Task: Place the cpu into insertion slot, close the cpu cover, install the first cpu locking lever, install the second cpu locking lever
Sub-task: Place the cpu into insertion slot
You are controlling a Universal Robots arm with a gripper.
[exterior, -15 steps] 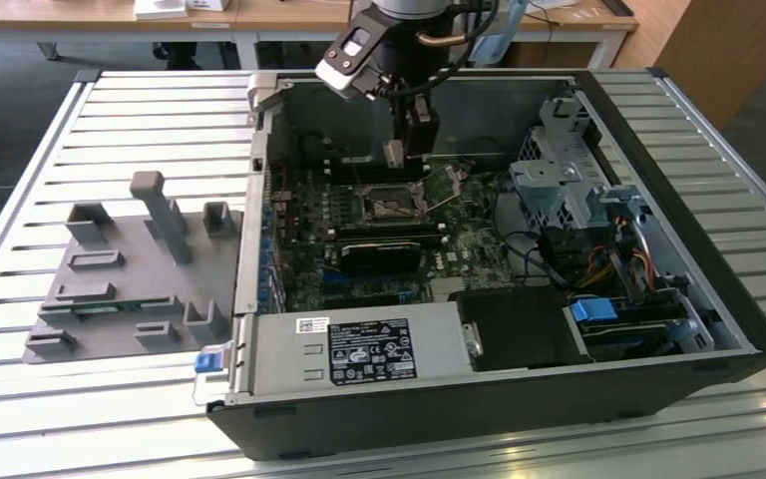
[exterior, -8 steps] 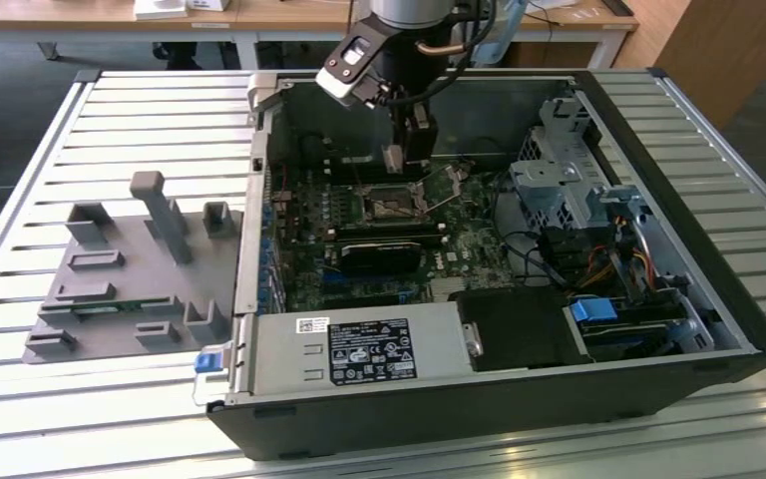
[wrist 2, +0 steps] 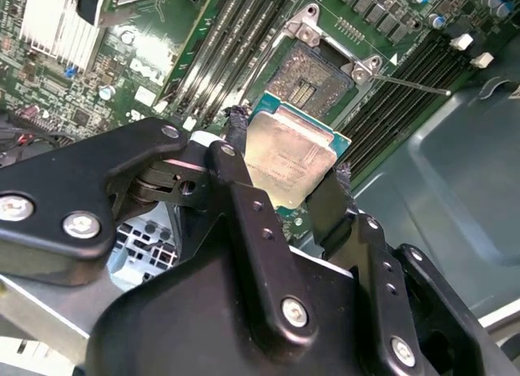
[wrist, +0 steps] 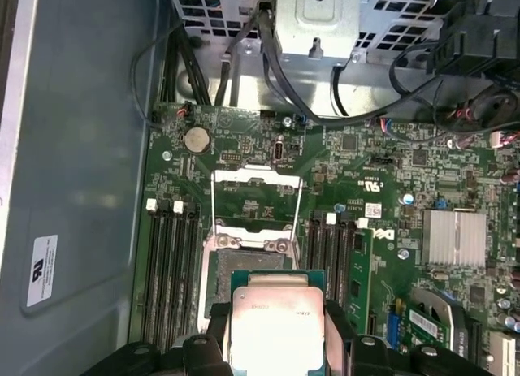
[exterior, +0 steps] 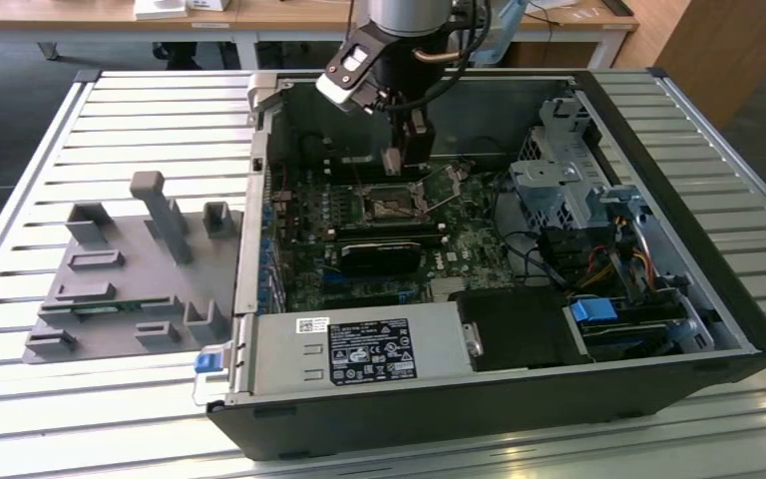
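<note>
Inside the open computer case (exterior: 490,409), the exterior view has the gripper (exterior: 403,168) hanging just above the insertion slot (exterior: 393,205), with a black block (exterior: 380,255) beside it. In the second wrist view, its fingers (wrist 2: 237,144) are clamped on two edges of the cpu (wrist 2: 288,158), held clear of the slot. In the first wrist view, the cpu cover (wrist: 256,178) stands swung open beyond the bare slot, flanked by memory slots (wrist: 166,270).
</note>
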